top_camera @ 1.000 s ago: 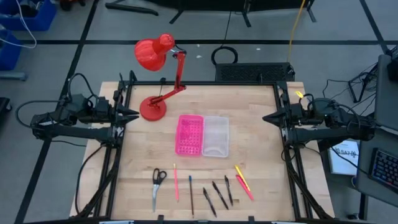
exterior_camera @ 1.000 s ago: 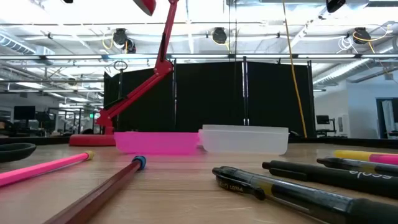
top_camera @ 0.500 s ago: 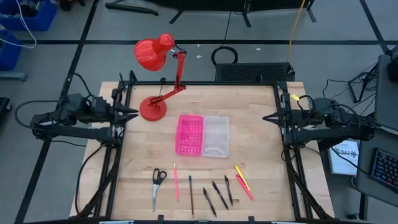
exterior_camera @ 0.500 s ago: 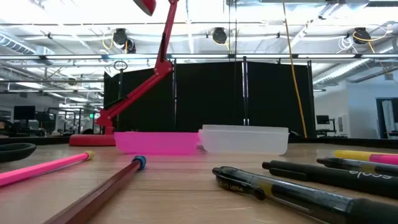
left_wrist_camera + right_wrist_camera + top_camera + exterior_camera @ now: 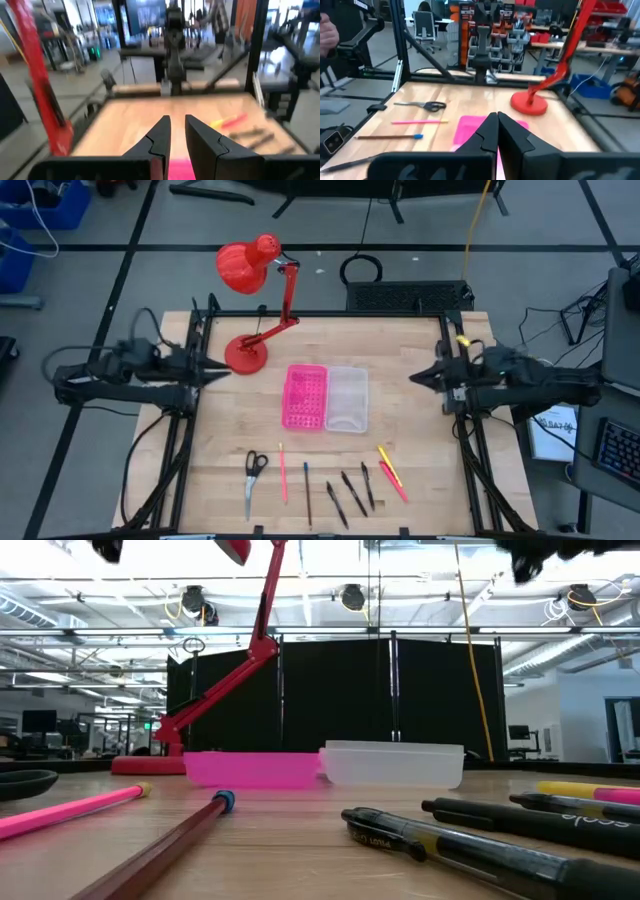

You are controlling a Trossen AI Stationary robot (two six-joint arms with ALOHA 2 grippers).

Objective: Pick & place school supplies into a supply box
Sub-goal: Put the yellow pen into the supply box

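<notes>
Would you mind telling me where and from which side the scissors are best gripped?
Grip the scissors from straight above, probably at the narrow closed blades just below the black handles. They lie flat near the table's front-left, blades pointing at the front edge, with bare wood on either side for the fingers.

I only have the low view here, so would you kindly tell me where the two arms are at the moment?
Observer: The left pincer is at the table's left edge beside the red lamp's base, holding nothing.
Operator: And the other one?
Observer: The right pincer is at the right edge, level with the supply box, fingers together.
Operator: Anything in the box yet?
Observer: No. The scissors and the pens all lie in a row on the table, on the box's side opposite the lamp.
</notes>
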